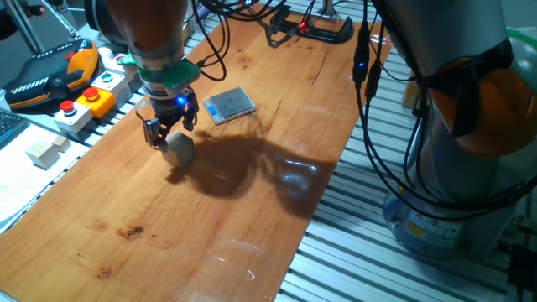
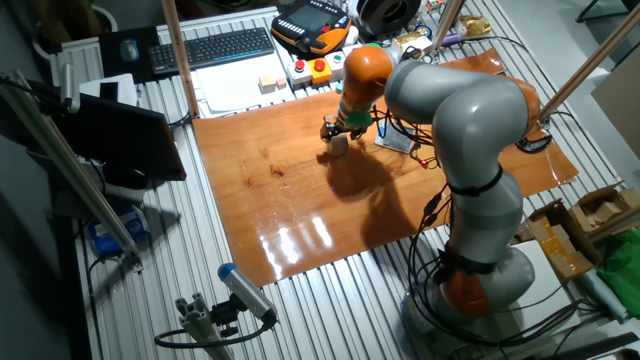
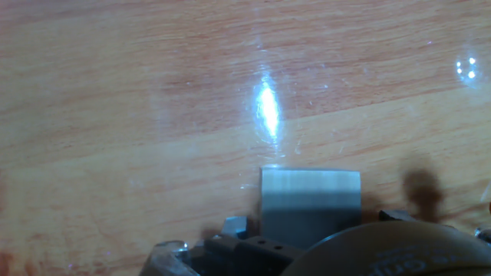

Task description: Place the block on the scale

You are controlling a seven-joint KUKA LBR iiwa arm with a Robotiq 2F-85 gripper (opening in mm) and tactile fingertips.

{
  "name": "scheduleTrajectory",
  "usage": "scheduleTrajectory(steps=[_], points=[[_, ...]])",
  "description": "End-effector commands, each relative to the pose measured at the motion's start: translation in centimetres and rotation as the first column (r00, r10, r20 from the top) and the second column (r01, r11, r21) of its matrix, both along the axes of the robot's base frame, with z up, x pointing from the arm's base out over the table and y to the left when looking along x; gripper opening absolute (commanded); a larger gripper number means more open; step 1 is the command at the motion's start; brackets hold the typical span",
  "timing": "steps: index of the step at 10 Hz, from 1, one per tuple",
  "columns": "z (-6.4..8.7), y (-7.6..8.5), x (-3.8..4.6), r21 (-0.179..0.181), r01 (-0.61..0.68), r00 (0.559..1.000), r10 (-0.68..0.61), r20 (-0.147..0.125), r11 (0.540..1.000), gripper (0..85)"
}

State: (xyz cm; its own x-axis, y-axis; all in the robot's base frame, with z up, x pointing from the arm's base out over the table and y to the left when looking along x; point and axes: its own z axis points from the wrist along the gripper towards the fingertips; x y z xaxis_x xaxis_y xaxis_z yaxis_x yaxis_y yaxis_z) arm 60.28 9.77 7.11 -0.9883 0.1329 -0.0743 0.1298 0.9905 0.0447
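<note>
One block [image 1: 178, 149] below the open fingers [image 1: 157, 137], low over the wooden table [image 1: 252, 193], scale [image 1: 229, 104] nearby

One fixed view: low and close, looking along the glossy brown wooden tabletop [image 1: 252, 210]. The other: high, distant, adjacent side. Hand view: straight down, nearest.
</note>
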Motion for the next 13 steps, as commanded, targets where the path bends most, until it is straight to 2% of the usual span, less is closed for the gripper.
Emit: scheduleTrajectory(steps=[1, 13], points=[[-0.1, 0.0, 0.05, -0.004, -0.002, 1.0, 0.002, 0.002, 1.0, 85.0], [-2.3, 0.5, 0.5, 0.004, 0.008, 1.0, -0.008, -0.011, 1.0, 85.0]])
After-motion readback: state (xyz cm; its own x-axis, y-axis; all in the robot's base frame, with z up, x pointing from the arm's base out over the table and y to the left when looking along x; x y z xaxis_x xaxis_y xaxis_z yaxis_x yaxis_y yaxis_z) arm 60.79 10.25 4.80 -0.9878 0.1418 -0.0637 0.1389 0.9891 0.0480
